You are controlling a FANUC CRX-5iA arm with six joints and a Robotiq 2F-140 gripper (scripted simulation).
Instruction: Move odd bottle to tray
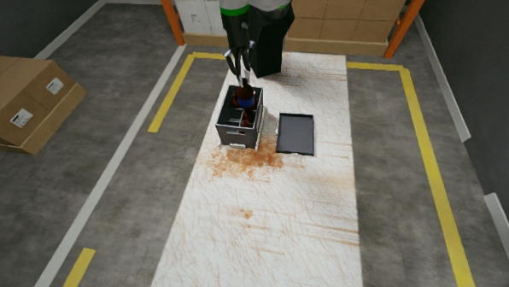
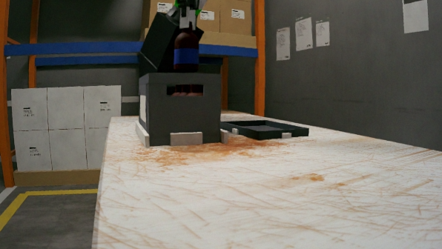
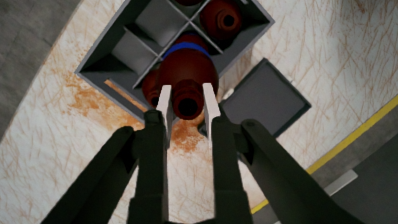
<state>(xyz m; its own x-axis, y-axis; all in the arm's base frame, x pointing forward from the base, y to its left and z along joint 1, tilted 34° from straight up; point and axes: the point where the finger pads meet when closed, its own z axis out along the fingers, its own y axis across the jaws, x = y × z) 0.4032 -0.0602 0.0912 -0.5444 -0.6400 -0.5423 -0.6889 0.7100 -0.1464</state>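
The gripper [image 1: 244, 76] [image 2: 187, 27] [image 3: 187, 97] is closed on the neck of a blue-banded bottle [image 1: 245, 95] [image 2: 186, 55] [image 3: 187, 70], upright above the crate [image 1: 237, 136] [image 2: 183, 115] [image 3: 114, 98]. Carrying it well likely means holding this height until its base passes the crate wall, then travelling level and lowering gently over the tray [image 1: 295, 134] [image 2: 259, 128] [image 3: 265, 97], beside the crate on the bench [image 1: 273, 205] [image 2: 259, 193] [image 3: 55, 110], releasing only once it stands steady.

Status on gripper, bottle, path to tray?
Gripper shut on blue-banded bottle. Bottle raised above crate, tray bare. Crate's tray-side wall still to cross.
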